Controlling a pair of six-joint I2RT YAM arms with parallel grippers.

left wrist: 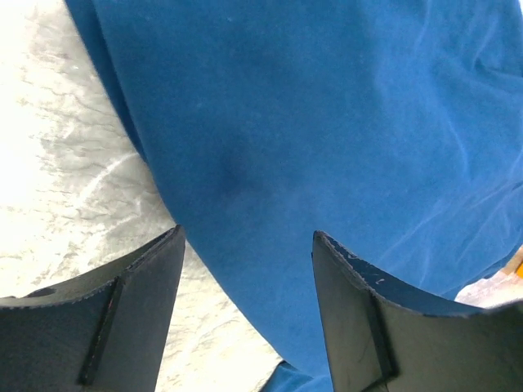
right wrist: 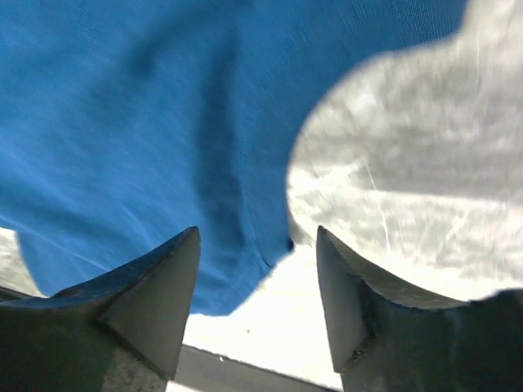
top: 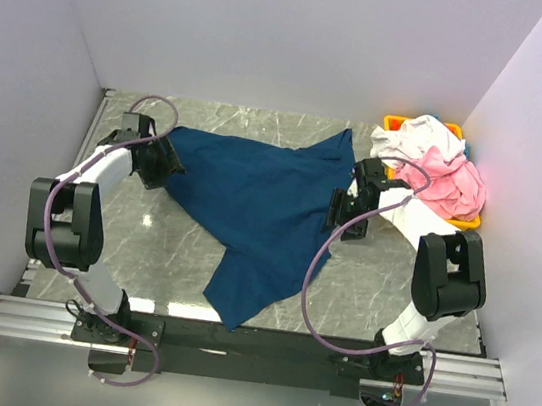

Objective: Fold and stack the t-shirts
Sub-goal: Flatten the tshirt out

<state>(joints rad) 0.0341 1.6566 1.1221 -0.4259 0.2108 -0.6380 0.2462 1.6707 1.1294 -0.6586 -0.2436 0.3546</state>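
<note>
A dark navy blue t-shirt [top: 260,212] lies spread and rumpled across the middle of the marble table, one corner hanging toward the front edge. My left gripper [top: 161,162] is at the shirt's left edge, open; in the left wrist view its gripper [left wrist: 249,237] straddles the blue cloth [left wrist: 327,122] edge, nothing pinched. My right gripper [top: 345,214] is at the shirt's right edge, open; in the right wrist view the gripper [right wrist: 257,233] has the shirt's hem [right wrist: 163,122] lying under the gap. A pink t-shirt [top: 455,189] and a white t-shirt [top: 426,139] are heaped at the back right.
The yellow bin [top: 393,122] under the pink and white heap stands in the back right corner against the wall. White walls close in the table on the left, back and right. Bare marble [top: 145,236] shows front left and front right of the blue shirt.
</note>
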